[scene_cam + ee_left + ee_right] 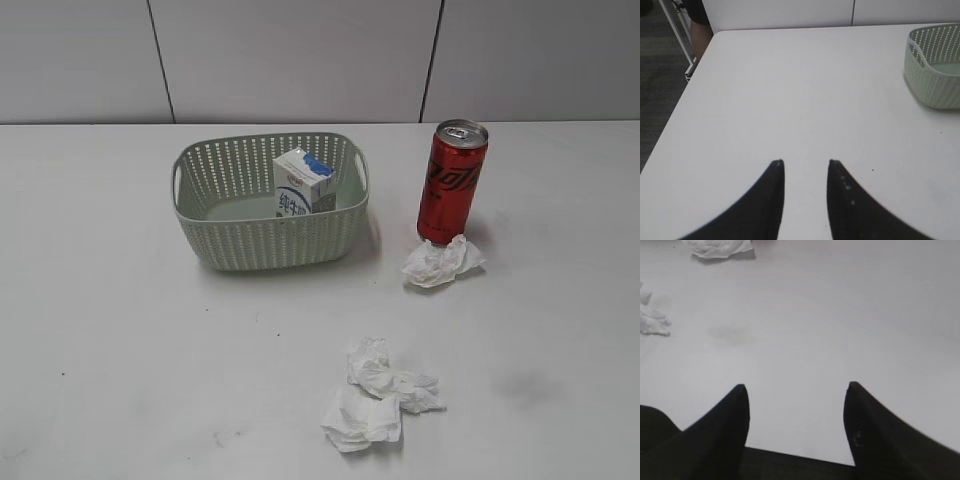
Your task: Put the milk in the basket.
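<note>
The milk [302, 183], a small white carton with blue lettering and a blue top patch, stands upright inside the pale green basket [262, 247] at the back middle of the table. Part of the basket [935, 75] shows at the right edge of the left wrist view. My left gripper [805, 162] is open and empty over bare white table, well left of the basket. My right gripper [796, 387] is open and empty over bare table. Neither gripper shows in the exterior view.
A tall red soda can [452, 181] stands right of the basket with a crumpled tissue [441, 261] at its foot. A larger crumpled tissue [377, 398] lies near the front middle. Tissues [719, 247] also show in the right wrist view. The table's left edge [677, 107] is near my left gripper.
</note>
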Action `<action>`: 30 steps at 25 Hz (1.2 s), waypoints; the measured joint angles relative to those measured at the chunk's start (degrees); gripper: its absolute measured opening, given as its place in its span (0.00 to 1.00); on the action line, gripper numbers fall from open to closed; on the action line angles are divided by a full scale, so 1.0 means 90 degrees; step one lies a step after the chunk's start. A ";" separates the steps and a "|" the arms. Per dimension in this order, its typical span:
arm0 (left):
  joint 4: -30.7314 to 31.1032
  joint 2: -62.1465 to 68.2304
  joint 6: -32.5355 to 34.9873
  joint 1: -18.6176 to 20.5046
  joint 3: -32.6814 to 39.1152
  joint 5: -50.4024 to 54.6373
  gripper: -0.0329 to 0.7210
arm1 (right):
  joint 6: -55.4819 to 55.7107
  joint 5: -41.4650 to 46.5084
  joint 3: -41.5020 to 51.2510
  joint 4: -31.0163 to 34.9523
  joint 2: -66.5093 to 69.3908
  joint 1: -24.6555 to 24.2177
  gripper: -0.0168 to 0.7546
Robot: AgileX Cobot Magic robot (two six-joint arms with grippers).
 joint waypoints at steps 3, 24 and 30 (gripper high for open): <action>0.0000 0.0000 0.0000 0.0000 0.0000 0.0000 0.34 | 0.0000 -0.0006 0.0018 0.0000 -0.0169 -0.0517 0.61; 0.0000 0.0000 0.0000 0.0000 0.0000 0.0000 0.34 | 0.0005 -0.0014 0.0018 0.0005 -0.1676 -0.1844 0.60; 0.0000 0.0000 0.0000 0.0000 0.0000 0.0000 0.34 | 0.0005 -0.0014 0.0018 0.0005 -0.1681 -0.1844 0.60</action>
